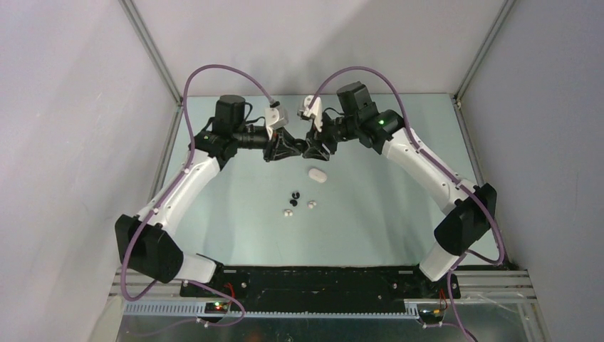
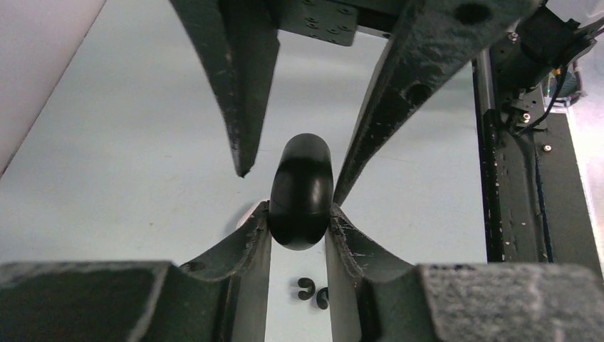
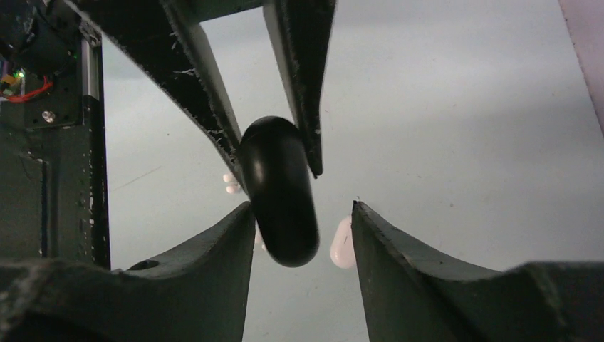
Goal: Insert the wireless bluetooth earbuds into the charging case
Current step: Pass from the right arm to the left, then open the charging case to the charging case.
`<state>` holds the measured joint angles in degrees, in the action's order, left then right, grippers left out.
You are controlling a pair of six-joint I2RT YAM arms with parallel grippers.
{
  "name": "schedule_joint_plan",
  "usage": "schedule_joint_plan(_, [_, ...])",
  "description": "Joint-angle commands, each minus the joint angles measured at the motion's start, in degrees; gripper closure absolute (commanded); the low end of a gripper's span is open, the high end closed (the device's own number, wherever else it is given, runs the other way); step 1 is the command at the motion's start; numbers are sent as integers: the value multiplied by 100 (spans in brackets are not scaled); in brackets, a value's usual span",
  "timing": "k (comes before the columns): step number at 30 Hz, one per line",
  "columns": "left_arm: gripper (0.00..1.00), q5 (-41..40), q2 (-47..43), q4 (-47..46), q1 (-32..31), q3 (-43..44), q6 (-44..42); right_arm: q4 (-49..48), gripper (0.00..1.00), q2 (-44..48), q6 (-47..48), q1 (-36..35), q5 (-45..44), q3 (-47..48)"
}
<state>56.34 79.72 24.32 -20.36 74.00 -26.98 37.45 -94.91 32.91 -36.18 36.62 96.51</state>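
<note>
1. Top external: noted left gripper [image 1: 295, 151] and right gripper [image 1: 309, 149] meeting tip to tip above the far middle of the table [image 1: 399, 214].
2. Left wrist: found black charging case [image 2: 300, 192] pinched edge-on between the left gripper's fingers [image 2: 249, 246]. Clamped on both sides, lid looks shut, held clear of the table.
3. Right wrist: found the right gripper's jaws spread around the same case. One finger [image 3: 214, 256] right against or just beside it, the other [image 3: 399, 249] apart with a clear gap. Recorded as open, no grip.
4. Located black earbuds [image 1: 295, 193] and white earbuds [image 1: 311, 204] loose on the table, two of each, clustered nearer the grippers than the arm bases. None in a case.
5. Located white charging case [image 1: 318, 174] lying on the table between the grippers and the cluster.
</note>
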Motion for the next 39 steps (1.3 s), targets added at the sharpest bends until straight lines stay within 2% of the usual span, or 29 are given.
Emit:
schedule_joint_plan(1, [100,335,22,-103,57,249,12,-334,43,-32,-532,225,444,419])
schedule_joint_plan(9, [100,449,92,-107,67,277,20,-527,43,-135,-955,711,615,623])
schedule_joint_plan(26, [100,471,152,-107,92,325,135,-875,47,-196,-1617,788,1271,596])
schedule_joint_plan(39, [100,648,300,-104,250,534,475,-787,59,-173,-1492,809,1329,498])
